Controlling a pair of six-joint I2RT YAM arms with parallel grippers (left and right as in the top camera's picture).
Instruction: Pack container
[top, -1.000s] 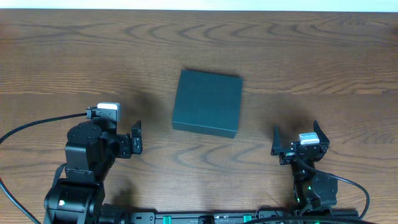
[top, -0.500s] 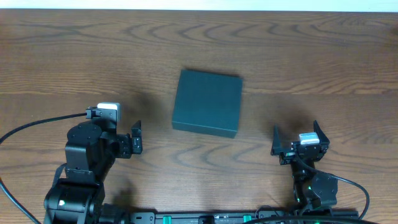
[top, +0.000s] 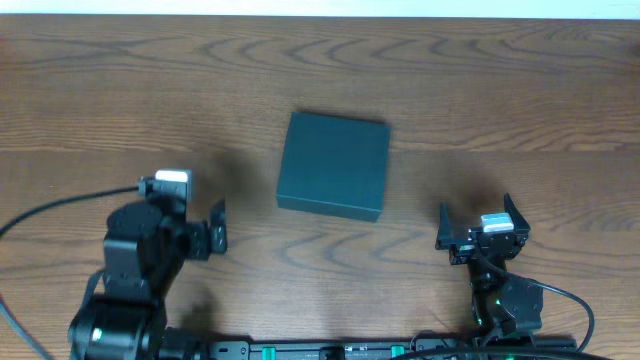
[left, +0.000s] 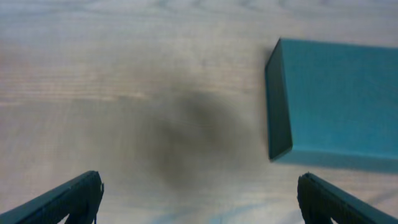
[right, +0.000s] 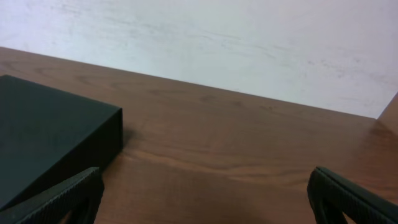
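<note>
The container (top: 333, 165), a dark teal closed box, lies in the middle of the wooden table. It shows at the upper right of the left wrist view (left: 336, 102) and at the left edge of the right wrist view (right: 43, 134). My left gripper (top: 218, 226) is open and empty, to the left of the box and nearer the front; its fingertips frame bare wood (left: 199, 199). My right gripper (top: 476, 222) is open and empty, to the right of the box near the front edge, also over bare wood (right: 205, 199).
The wooden table (top: 500, 90) runs back to a white wall (right: 249, 43). A black cable (top: 60, 202) trails from the left arm. A dark equipment bar (top: 330, 350) sits at the front edge.
The left arm has shifted slightly, its wrist a little lower in the overhead view. The box and the right arm have not moved.
</note>
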